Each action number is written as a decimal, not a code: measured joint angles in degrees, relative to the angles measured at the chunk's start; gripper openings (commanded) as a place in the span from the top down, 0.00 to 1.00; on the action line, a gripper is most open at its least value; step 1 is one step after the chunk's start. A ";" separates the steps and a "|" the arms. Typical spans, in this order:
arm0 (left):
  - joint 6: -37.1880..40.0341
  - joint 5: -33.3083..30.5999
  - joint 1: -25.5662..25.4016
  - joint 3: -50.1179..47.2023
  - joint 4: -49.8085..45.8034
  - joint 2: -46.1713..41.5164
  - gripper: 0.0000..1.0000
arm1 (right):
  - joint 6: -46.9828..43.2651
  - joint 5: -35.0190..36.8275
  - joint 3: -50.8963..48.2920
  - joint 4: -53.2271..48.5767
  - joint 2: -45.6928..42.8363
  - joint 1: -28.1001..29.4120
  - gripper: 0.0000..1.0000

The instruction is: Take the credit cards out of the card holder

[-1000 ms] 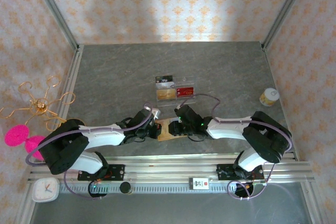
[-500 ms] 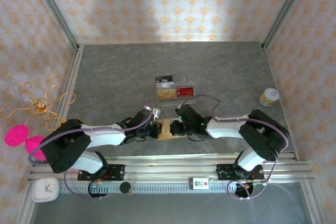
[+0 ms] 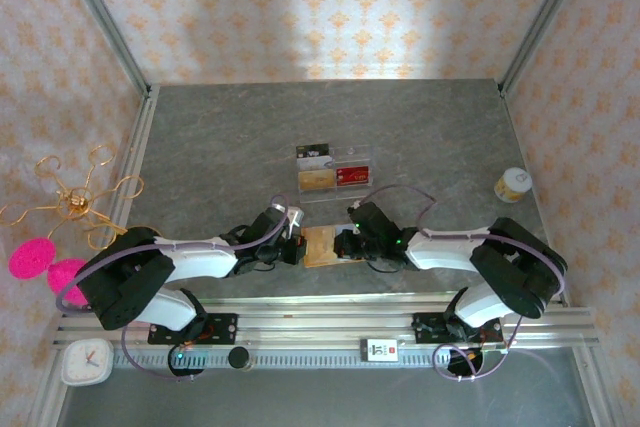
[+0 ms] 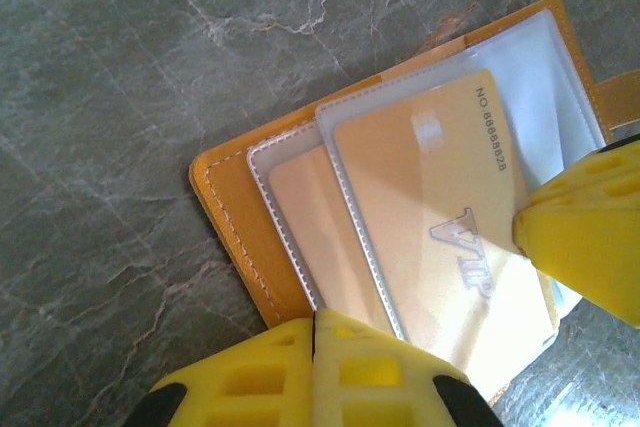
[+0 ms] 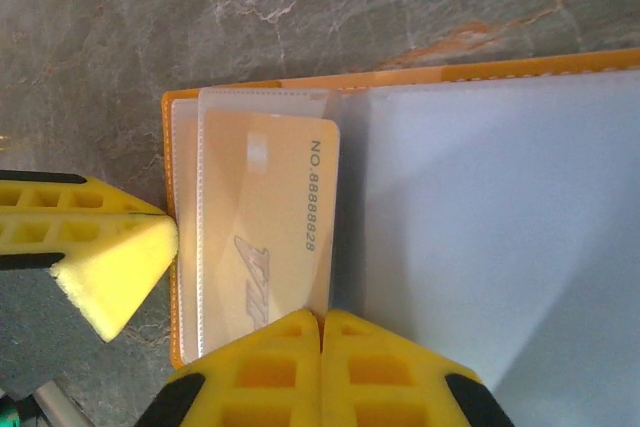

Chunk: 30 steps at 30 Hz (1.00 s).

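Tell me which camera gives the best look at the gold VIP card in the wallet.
Left wrist: the gold card lies nearly whole in its clear sleeve, number and VIP legible. Right wrist shows it too, lower end hidden. In the top external the card is too small to tell within the card holder.

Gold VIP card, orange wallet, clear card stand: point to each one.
gold VIP card [image 4: 440, 227], left wrist view, middle of its face.
wallet [image 4: 240, 237], left wrist view, orange cover beside the stitching.
clear card stand [image 3: 345, 151], top external view, upper rim.
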 measured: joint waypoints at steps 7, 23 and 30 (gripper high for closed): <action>-0.24 -0.04 -0.94 0.87 -0.63 -4.42 0.97 | -0.02 -0.20 -0.11 0.11 0.02 0.00 1.00; -0.66 1.09 -3.39 5.07 2.23 5.38 1.00 | -0.26 -1.31 -0.09 1.11 0.83 -0.11 0.85; -0.72 1.33 -3.04 4.55 2.91 5.33 1.00 | -0.20 -1.38 -0.09 1.33 1.27 -0.17 1.00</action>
